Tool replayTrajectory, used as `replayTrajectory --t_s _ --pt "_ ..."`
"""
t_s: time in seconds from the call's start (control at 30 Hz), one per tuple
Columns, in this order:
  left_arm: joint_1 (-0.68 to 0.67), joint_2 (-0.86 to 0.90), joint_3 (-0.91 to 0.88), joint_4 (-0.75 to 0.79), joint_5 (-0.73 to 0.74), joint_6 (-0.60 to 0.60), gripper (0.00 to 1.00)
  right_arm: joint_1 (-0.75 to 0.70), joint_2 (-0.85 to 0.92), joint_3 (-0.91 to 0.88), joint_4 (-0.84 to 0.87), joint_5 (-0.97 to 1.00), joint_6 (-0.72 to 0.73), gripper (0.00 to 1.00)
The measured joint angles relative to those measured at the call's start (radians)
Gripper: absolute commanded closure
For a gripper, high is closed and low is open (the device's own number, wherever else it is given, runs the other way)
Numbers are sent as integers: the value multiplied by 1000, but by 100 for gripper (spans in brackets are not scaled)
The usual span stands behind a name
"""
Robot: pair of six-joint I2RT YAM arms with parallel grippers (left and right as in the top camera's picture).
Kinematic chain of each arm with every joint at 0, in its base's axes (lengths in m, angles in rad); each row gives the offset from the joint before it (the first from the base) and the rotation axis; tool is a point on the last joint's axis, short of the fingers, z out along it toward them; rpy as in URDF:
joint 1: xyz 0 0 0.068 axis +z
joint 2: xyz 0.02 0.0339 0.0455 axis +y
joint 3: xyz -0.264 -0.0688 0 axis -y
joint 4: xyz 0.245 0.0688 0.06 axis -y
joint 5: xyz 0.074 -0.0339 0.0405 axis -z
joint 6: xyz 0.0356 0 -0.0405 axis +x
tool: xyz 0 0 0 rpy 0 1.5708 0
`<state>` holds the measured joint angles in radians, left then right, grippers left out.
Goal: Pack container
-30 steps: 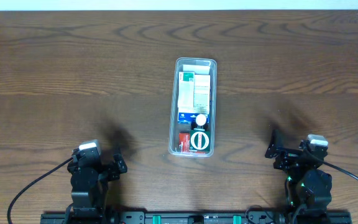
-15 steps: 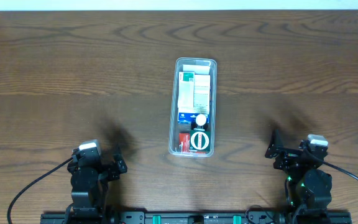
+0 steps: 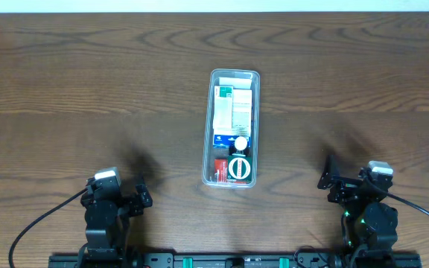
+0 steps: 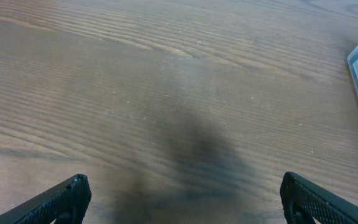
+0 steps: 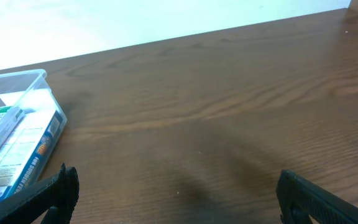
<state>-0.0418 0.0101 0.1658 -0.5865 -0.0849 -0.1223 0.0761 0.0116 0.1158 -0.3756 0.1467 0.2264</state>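
The long, narrow clear plastic container stands in the middle of the dark brown wooden table. Its long axis runs from my side toward the far edge, and the far end leans a little to the right. It is open on top and it is filled. White and green boxes lie in the far half, along the long axis. After them comes a blue box with a small white round cap beside it. In the near end there are a red pack and a square green box with a round white mark.

Both my arms are folded back at the near edge of the table, well apart from the container, one on each side of it.

My left gripper hangs low over bare wood. Its black fingertips stand wide apart and nothing is between them. Only a piece of the container's side shows at the right border of this view.

My right gripper is also spread wide and holds nothing. It faces the far edge of the table, and the far corner of the container lies to its left.
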Motion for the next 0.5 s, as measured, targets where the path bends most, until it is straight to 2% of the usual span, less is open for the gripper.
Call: replayTrajectory --t_s 0.5 --pt "0 0 0 0 0 0 2 0 0 0 0 0 0 1"
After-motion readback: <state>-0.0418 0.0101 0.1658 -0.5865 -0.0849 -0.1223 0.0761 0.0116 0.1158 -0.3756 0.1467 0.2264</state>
